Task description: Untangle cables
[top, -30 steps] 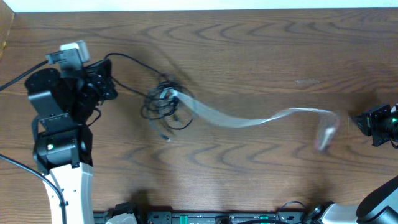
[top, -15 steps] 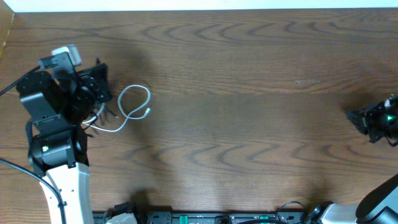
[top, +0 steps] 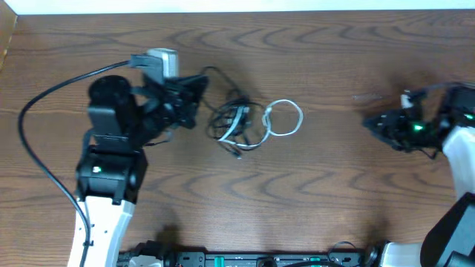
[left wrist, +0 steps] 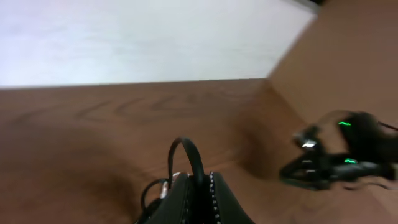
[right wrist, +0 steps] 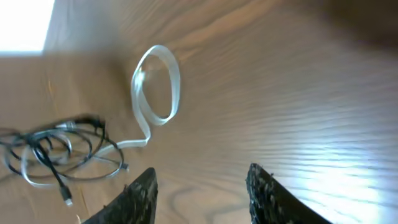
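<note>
low in the right wrist view the right gripper (right wrist: 202,179) stands apart and empty above the table (right wrist: 298,93), beyond it the white cable (right wrist: 176,84) loops out from the black cables (right wrist: 46,149) at the left edge, and out of view the left gripper (top: 195,87) is clamped on one strand of them, so pulling could cinch the knot tighter.

The table (top: 334,185) is finished in dark brown with wavy wood grain. Centre frame, black cables (top: 224,122) are seen, a white cable (top: 298,120) at their right. Green light is shown on the black right gripper (top: 369,122).
</note>
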Controlling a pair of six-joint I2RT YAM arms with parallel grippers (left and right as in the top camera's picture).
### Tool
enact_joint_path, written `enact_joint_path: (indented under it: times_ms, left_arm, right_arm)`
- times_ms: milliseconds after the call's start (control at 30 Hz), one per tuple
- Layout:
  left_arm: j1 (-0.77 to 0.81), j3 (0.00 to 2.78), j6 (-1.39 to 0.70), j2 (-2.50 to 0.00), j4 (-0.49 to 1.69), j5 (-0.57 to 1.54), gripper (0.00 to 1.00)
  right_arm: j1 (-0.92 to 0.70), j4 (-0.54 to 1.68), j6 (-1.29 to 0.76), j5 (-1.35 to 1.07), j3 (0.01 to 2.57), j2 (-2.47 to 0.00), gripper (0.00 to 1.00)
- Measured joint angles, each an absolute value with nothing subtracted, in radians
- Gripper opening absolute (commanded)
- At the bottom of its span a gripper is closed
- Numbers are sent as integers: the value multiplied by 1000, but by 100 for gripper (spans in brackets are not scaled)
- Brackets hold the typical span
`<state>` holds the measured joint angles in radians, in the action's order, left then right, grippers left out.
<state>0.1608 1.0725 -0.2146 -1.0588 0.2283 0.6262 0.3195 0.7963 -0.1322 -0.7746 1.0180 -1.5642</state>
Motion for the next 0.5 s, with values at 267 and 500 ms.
enact_joint_path:
  times_ms: [267,500]
  left_arm:
    - [319,1073,-237,-1064,176,573,8]
    - [385,1073,-239,-1117,175,547,8]
  right_arm:
    - [28,725,-94,-852,1018,-1564,40]
    - [-181,560,-184,-897,1018,-1564,40]
